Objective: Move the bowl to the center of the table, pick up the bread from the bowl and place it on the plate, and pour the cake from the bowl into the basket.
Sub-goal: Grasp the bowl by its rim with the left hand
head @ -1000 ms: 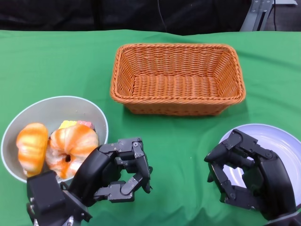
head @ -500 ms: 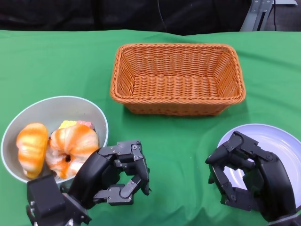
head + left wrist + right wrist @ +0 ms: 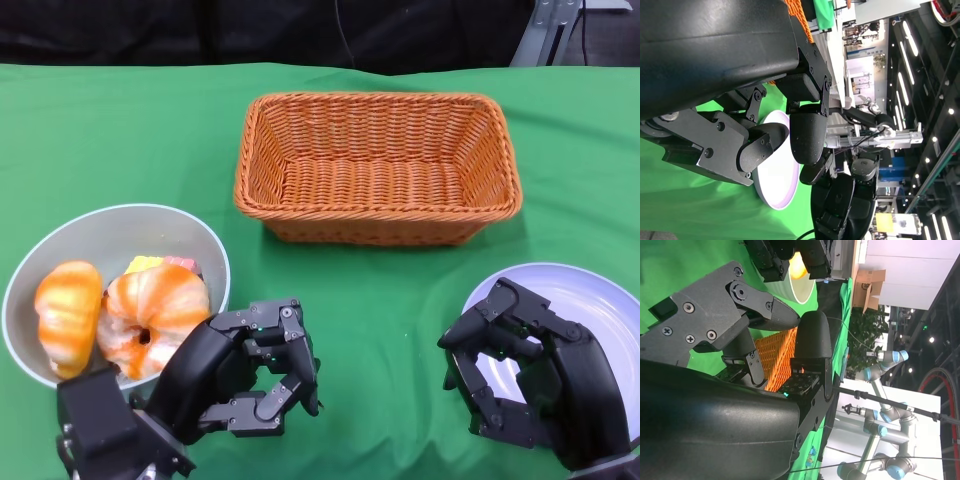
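A grey bowl sits at the table's left, near the front. It holds two orange-and-white pieces of bread, one of them ring-shaped, with a yellow and pink cake behind them. My left hand hangs just right of the bowl, its fingers loosely bent and closed around nothing. Over the near left part of the white plate my right hand hovers, also empty with its fingers closed. The left wrist view shows the plate beyond my left fingers.
An orange wicker basket stands empty at the table's middle back. Green cloth covers the table between bowl, basket and plate. The right wrist view catches the basket and the bowl's rim beyond my right fingers.
My left hand has sunk slightly. The right hand, bowl, basket and plate have not visibly moved.
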`<act>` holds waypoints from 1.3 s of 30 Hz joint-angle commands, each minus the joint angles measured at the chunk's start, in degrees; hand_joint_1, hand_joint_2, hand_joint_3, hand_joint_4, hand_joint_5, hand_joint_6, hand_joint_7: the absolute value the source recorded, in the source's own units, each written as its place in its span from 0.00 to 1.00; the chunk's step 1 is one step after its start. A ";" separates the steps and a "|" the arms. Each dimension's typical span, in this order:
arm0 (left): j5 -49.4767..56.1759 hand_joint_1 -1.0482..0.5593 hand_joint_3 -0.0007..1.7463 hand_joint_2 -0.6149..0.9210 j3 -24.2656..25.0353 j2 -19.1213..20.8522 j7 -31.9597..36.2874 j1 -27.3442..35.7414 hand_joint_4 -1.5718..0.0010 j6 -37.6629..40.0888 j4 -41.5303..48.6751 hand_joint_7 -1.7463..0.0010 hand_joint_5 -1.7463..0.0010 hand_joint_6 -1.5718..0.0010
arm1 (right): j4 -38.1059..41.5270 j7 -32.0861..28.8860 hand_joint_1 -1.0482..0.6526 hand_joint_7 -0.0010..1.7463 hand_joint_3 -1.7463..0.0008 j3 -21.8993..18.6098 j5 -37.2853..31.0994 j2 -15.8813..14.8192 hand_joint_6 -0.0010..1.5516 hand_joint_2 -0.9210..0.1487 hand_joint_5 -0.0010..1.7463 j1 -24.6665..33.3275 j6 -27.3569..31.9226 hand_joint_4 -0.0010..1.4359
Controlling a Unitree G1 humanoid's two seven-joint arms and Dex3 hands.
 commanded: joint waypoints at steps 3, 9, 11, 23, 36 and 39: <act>0.16 0.64 0.58 0.80 0.22 0.73 0.07 0.21 0.53 -0.05 -0.66 0.15 0.07 0.52 | -0.27 0.25 0.54 0.80 0.42 -0.34 0.30 -0.88 0.38 0.37 0.96 -0.16 -0.08 0.47; 1.90 0.63 0.54 0.83 0.71 0.89 1.72 -0.11 0.53 -3.07 -0.54 0.16 0.08 0.53 | -0.16 -0.09 0.54 0.78 0.44 -0.29 -0.02 -0.59 0.39 0.35 0.95 -0.10 -0.05 0.47; 2.04 0.62 0.51 0.84 1.21 1.15 2.46 -0.40 0.53 -3.44 -1.22 0.18 0.11 0.53 | 0.11 -0.23 0.54 0.78 0.44 -0.30 0.01 -0.37 0.39 0.35 0.95 -0.25 -0.23 0.47; -1.77 0.54 0.38 0.86 3.70 1.04 3.96 -1.41 0.54 -0.59 -8.12 0.40 0.24 0.49 | 0.89 -0.15 0.54 0.78 0.45 -0.42 0.25 -0.40 0.40 0.34 0.94 -1.00 -0.20 0.48; -4.11 0.40 0.06 1.00 8.62 3.37 5.75 -4.80 0.55 -1.49 -11.76 0.98 0.75 0.47 | 1.10 -0.43 0.54 0.78 0.45 -0.41 -0.19 -0.36 0.40 0.34 0.95 -1.03 -0.60 0.48; -3.30 0.38 0.07 1.00 9.42 3.92 7.23 -5.36 0.57 -1.49 -12.11 1.00 0.83 0.51 | 0.87 -0.32 0.54 0.78 0.46 -0.36 0.01 -0.38 0.40 0.34 0.95 -1.03 -0.29 0.48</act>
